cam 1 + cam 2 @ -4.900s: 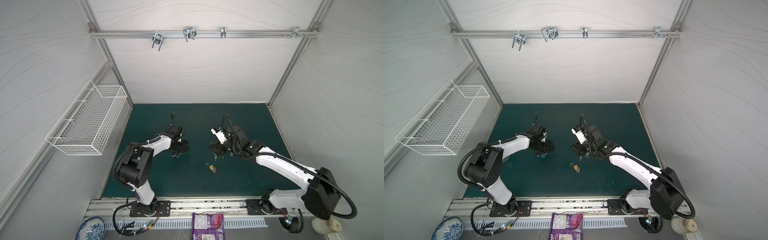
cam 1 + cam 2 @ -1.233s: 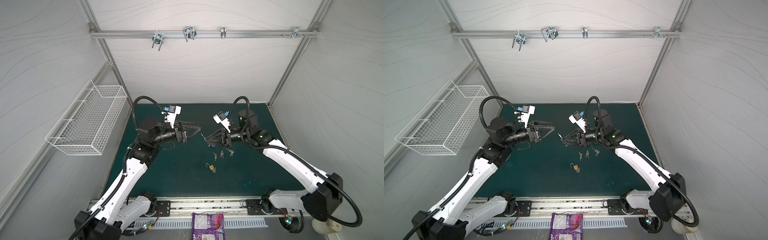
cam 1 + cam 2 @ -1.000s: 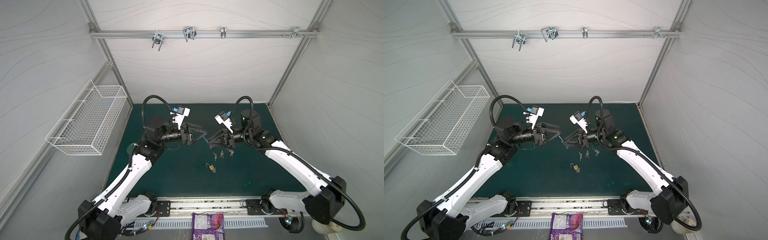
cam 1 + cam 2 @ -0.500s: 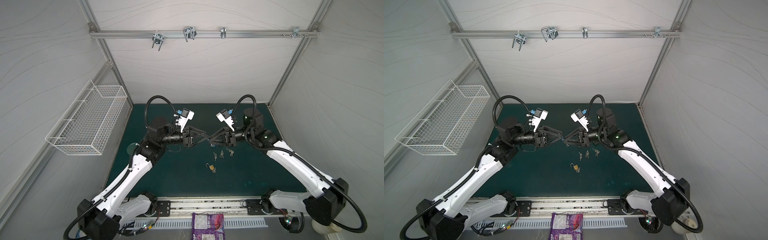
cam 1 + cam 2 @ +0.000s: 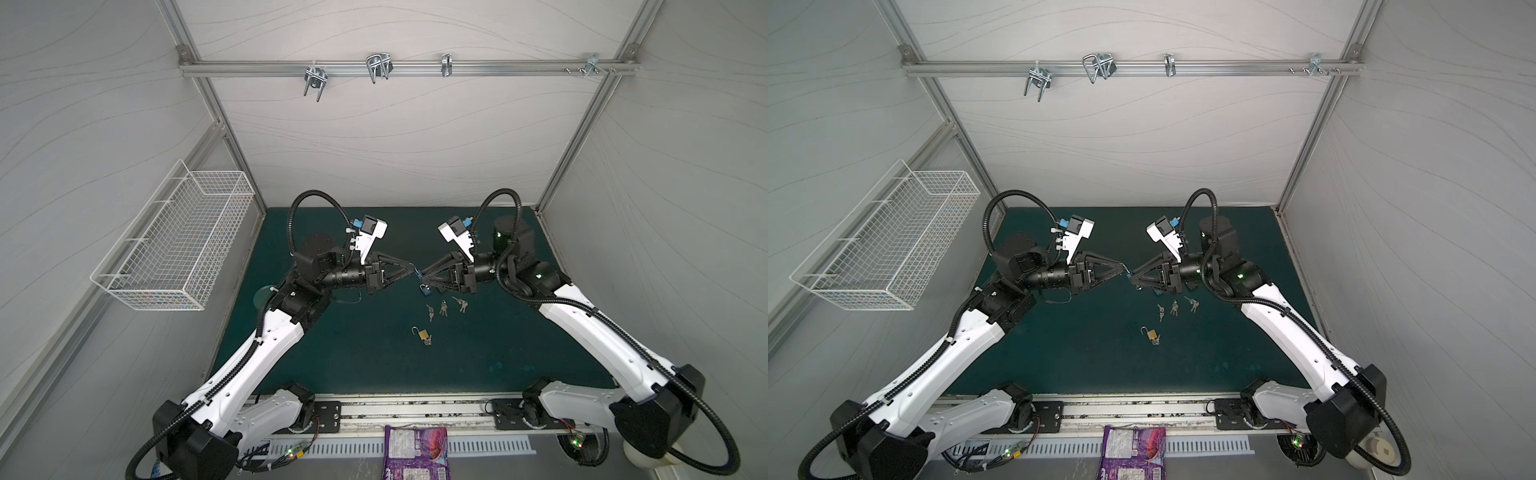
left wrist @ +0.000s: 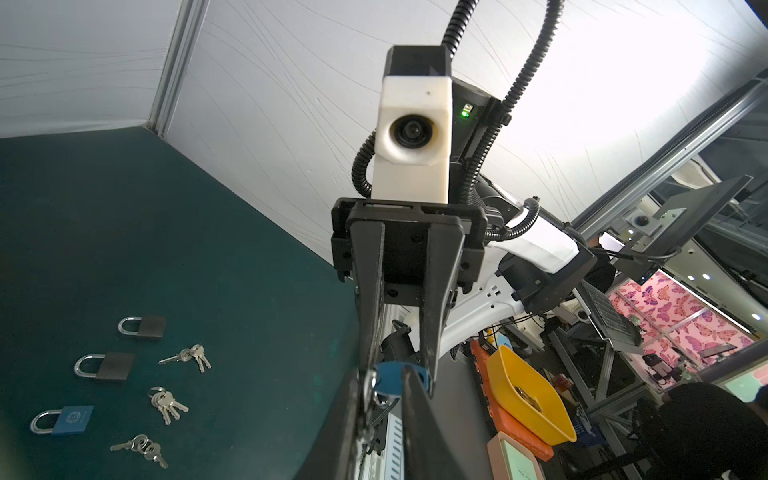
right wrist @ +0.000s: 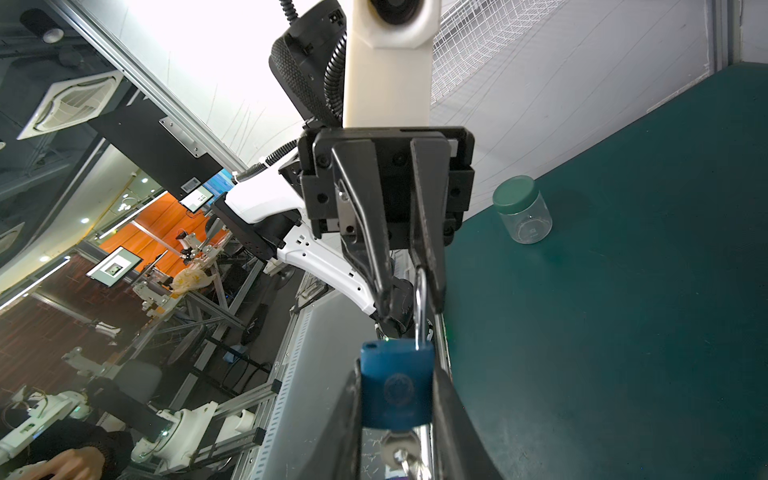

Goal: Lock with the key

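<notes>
Two grippers: both are hanging in the air over the middle of the green tabletop (image 5: 353, 365), pointing at each other tip to tip.
Hard to see: in both top views the blue padlock (image 5: 419, 274) is showing only as a speck between the tips.
Left gripper (image 7: 410, 306): its fingers (image 7: 428, 228) are sitting close on either side of the shackle (image 7: 420, 291), one of them touching it. Whether they are truly pinching it I cannot tell.
Right gripper (image 7: 397, 368): it is clamping the padlock's body from both sides, holding it clear of the tabletop.
Shackle: it is sticking out toward the left gripper. Only one leg is showing where it enters the body, so I cannot tell whether it is latched.
Key (image 7: 398, 451): it is sitting in the end of the body away from the shackle, with a ring on it, and the frame edge is cutting it off.
Padlock look: the blue body is carrying a round embossed emblem on its face, and the shackle is shining silver.
Only in the left wrist view: two dark padlocks (image 6: 143, 326) are lying on the tabletop near a spare blue padlock (image 6: 68, 419) and three key bunches (image 6: 166, 405).
Brass padlock (image 5: 423, 335): it is lying with its shackle swung open, nearer the front edge than the key bunches.
Jar (image 7: 523, 212): clear with a green lid, it is standing upright by the left edge.
</notes>
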Controlling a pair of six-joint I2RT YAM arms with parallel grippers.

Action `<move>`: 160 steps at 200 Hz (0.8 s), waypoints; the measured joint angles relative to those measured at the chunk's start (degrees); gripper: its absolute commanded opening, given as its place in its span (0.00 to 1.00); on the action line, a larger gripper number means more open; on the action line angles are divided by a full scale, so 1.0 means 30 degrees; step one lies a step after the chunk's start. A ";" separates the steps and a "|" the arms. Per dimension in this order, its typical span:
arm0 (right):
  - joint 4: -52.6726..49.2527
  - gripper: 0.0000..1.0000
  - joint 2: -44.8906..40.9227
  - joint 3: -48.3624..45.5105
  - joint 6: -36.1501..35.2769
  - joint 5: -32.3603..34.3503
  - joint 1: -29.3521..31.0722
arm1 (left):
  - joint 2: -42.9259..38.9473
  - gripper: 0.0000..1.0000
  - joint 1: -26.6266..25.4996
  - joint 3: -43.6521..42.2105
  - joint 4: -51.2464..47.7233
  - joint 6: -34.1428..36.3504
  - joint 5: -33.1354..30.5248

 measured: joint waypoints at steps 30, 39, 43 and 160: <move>-0.0466 0.00 -0.0015 0.0000 -0.0430 0.0175 0.0000 | 0.0000 0.16 0.0000 0.0000 0.0000 -0.0007 -0.0219; -0.0576 0.00 -0.0015 0.0000 -0.0525 0.0197 0.0000 | 0.0000 0.13 0.0000 0.0000 -0.0007 -0.0007 -0.0284; -0.0605 0.00 -0.0015 0.0000 -0.0546 0.0197 0.0000 | 0.0000 0.12 0.0000 0.0000 -0.0015 -0.0051 -0.0299; 0.0911 0.64 -0.3155 -0.0954 -0.2368 0.5289 0.0270 | -0.0240 0.00 0.0000 0.0146 0.0415 -0.1290 -0.2535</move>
